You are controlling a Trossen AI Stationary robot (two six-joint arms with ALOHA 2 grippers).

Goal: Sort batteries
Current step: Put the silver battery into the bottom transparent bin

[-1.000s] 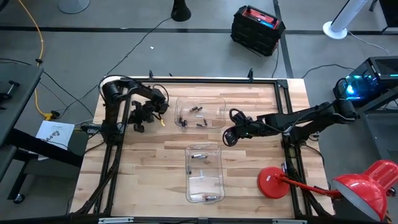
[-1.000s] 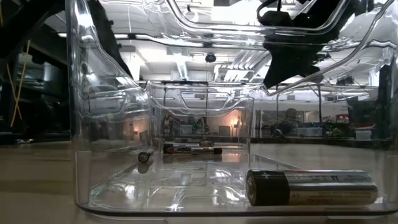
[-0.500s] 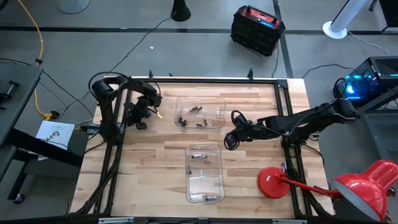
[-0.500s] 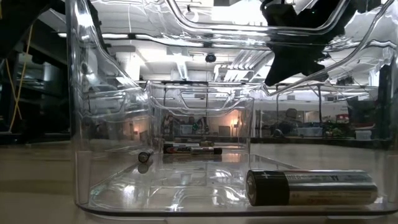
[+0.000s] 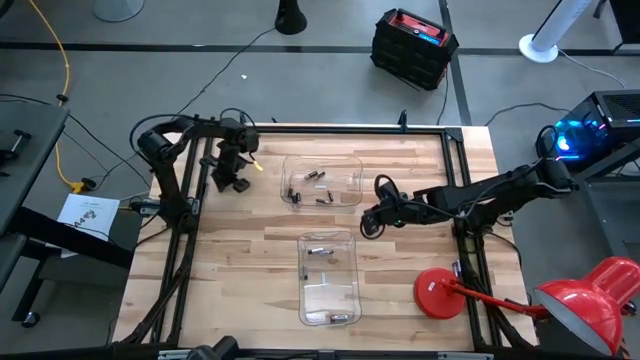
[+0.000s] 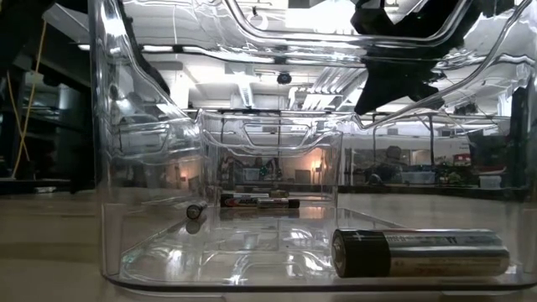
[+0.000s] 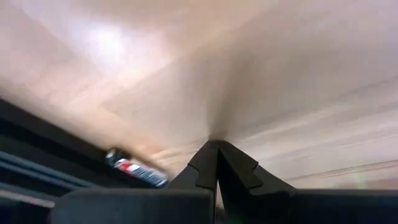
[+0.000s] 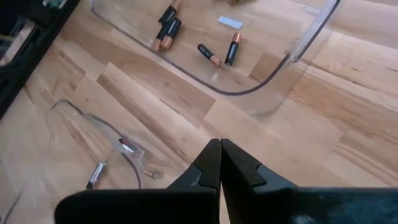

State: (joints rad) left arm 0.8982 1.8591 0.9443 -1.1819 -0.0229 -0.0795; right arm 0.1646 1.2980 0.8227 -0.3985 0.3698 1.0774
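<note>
Several batteries (image 5: pixel 318 186) lie on the floor of the far clear bin (image 5: pixel 352 166); the right wrist view shows them as dark cells with copper ends (image 8: pixel 209 54). The near clear bin (image 5: pixel 348 285) holds a few more, one large cell (image 6: pixel 419 252) on its side. A single red-labelled battery (image 7: pixel 137 171) lies on the wood by the dark left frame. My left gripper (image 5: pixel 238 183) (image 7: pixel 216 144) is shut and empty close above the wood, left of the far bin. My right gripper (image 5: pixel 366 228) (image 8: pixel 219 144) is shut and empty, right of both bins.
A red desk lamp stands with its base (image 5: pixel 440 293) on the table's near right part. Black frame rails (image 5: pixel 185 250) run along the left and right sides. Bare wood (image 5: pixel 250 280) lies left of the near bin and between the two bins.
My left arm has drawn back toward the table's far left corner, and its gripper has moved a little toward the far edge and turned. The bins and batteries have stayed in place.
</note>
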